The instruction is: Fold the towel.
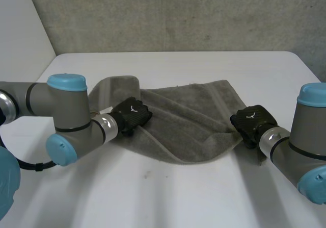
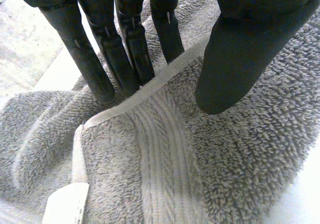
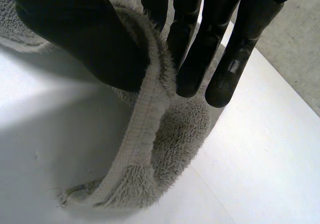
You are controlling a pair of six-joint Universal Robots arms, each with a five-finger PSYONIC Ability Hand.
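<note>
Grey with a light-blue cap, the left arm (image 1: 66, 110) is reaching in over the white table (image 1: 178, 197). The left hand (image 1: 131, 115) is sitting on the left part of the towel (image 1: 193, 123), close to the towel's near edge. In the left wrist view its straight fingers (image 2: 125, 58) are standing just behind a raised hem (image 2: 150, 86). The thumb (image 2: 240, 63) is pressing on the fluffy side in front of it. So this hand is pinching a fold of the towel between fingers and thumb. A small white tag (image 2: 65, 209) is showing on the cloth near the hand.

The towel is lying crumpled across the middle of the table. One end is sticking out behind the left arm. The other end is stretching over to the right hand (image 1: 252, 122).

The right hand is holding the towel's right edge. In the right wrist view its thumb (image 3: 90, 38) is on one side of the edge and its fingers (image 3: 195, 53) are on the other, squeezing the cloth between them. The pinched edge is hanging in a curve from the hand down to the table.

The right arm (image 1: 300, 141) is coming in from the right side.
</note>
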